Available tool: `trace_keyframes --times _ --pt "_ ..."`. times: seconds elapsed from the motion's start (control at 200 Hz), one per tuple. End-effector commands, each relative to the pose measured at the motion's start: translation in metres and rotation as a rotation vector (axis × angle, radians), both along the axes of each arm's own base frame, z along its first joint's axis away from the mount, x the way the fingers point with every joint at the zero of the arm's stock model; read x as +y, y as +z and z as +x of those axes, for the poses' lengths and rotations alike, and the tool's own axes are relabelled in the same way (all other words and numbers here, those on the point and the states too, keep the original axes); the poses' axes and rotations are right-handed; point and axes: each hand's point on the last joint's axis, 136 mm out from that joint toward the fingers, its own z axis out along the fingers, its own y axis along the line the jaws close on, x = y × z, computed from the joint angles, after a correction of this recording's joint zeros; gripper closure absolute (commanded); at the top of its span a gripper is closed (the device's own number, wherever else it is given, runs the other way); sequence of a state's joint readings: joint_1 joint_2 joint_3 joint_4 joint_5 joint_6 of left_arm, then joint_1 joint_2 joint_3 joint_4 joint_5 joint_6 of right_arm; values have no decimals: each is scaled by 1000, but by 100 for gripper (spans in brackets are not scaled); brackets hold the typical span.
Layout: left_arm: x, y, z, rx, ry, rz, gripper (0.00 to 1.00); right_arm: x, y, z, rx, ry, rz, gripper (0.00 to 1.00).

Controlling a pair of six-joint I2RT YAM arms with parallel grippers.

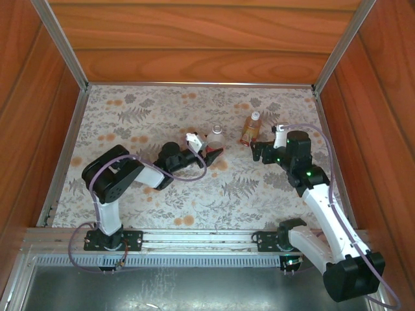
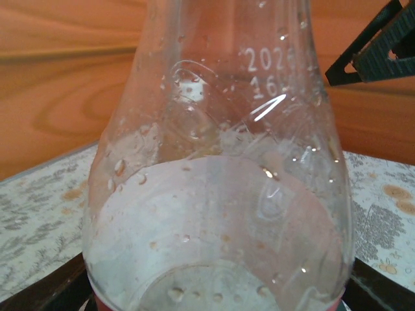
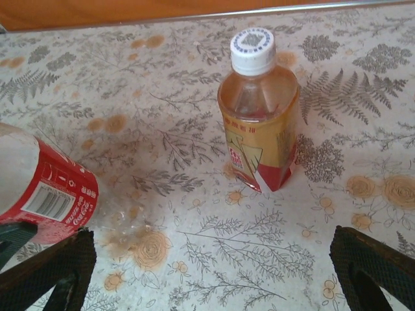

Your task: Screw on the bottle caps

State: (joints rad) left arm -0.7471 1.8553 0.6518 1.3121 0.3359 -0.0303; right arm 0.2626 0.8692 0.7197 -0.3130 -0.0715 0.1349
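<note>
The clear bottle (image 2: pixel 220 194) with the red label (image 3: pixel 55 191) sits between my left gripper's (image 1: pixel 209 153) fingers (image 2: pixel 39 298), which press on its lower sides. It is upright, its base well off the table. In the left wrist view its top runs out of frame. The amber-brown bottle (image 3: pixel 259 123) stands upright on the table with a white bottle cap (image 3: pixel 252 48) on its neck. My right gripper (image 3: pixel 217 278) hangs open just in front of it, nothing between its fingers (image 3: pixel 376 272).
The floral table cover (image 1: pixel 162 116) is walled in by wooden panels at the back and on both sides. The two bottles (image 1: pixel 216 137) (image 1: pixel 251 128) are close together mid-table, and both grippers (image 1: pixel 260 153) are near each other there.
</note>
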Motion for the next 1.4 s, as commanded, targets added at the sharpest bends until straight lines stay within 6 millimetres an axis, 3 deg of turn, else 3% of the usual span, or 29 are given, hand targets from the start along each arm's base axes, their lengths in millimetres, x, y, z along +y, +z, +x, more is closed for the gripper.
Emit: trace_keyframes --times 0.0,0.215,0.415,0.605,0.785,0.905,1.09,1.304,1.394 --pt "13 21 2 -30 10 -30 30 16 8 -1 -58 82 51 0" --pt "50 31 2 -31 83 7 30 45 -5 -2 19 180 185 1" --pt "95 46 -10 -39 171 29 30 76 -30 -4 83 251 88 0" --pt "131 52 -35 -40 243 85 30 127 -67 -5 146 350 -42 1" --pt "160 46 -58 -13 307 106 30 177 -99 0 214 437 -149 1" --pt "171 48 -67 -19 333 95 30 207 -118 5 238 481 -196 3" --pt "176 44 -67 -8 355 114 30 243 -150 11 302 536 -243 9" --pt "179 43 -64 -14 374 131 30 263 -173 7 327 568 -303 28" --pt "183 40 -62 -7 399 136 30 268 -180 4 335 581 -326 31"
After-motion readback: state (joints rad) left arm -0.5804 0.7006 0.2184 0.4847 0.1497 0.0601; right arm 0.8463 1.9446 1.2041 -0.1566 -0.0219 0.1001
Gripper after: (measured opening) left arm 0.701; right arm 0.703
